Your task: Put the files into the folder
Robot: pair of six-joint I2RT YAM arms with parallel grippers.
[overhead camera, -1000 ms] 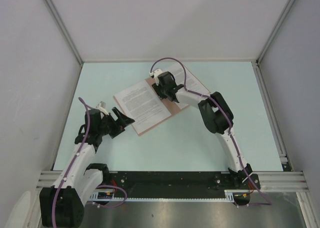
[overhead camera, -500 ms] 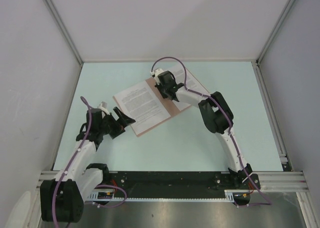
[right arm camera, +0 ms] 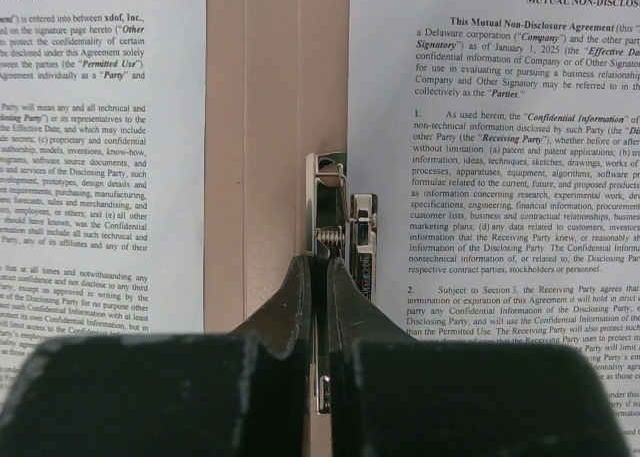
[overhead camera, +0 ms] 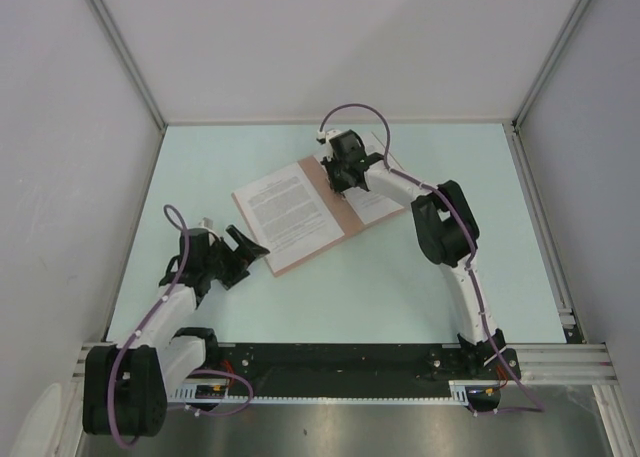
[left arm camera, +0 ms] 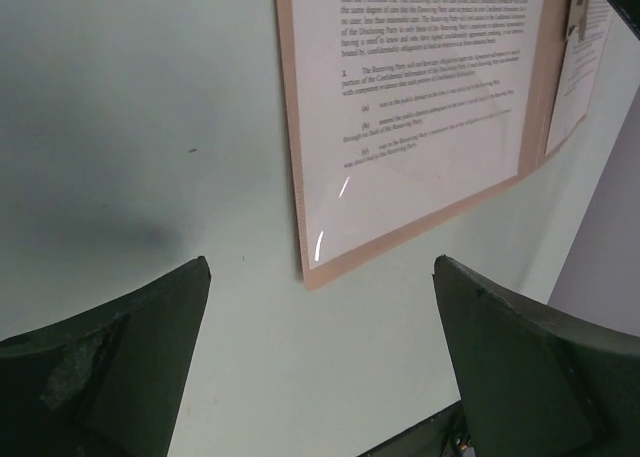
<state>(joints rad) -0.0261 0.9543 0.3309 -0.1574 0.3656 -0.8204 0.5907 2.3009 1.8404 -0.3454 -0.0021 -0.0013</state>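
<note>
Evidently files point(right arm camera: 500, 177) already lie on both leaves of folder point(right arm camera: 275, 127), which sits open and flat at middle of table point(overhead camera: 200, 167). We judge only clamping and closing are left. Metal clip point(right arm camera: 335, 217) sits at one sheet's inner edge, beside spine. Jaws of right gripper point(right arm camera: 320, 267) pressed together at clip's near end, likely to work it; actual pinch we cannot confirm. Jaws of left gripper point(left arm camera: 320, 269) wide, hovering over folder's near corner, holding nothing.

Top camera looked down from above the near edge; left wrist camera faced far-right, low; right wrist's hung close; all shared the folder point(overhead camera: 343, 214).
</note>
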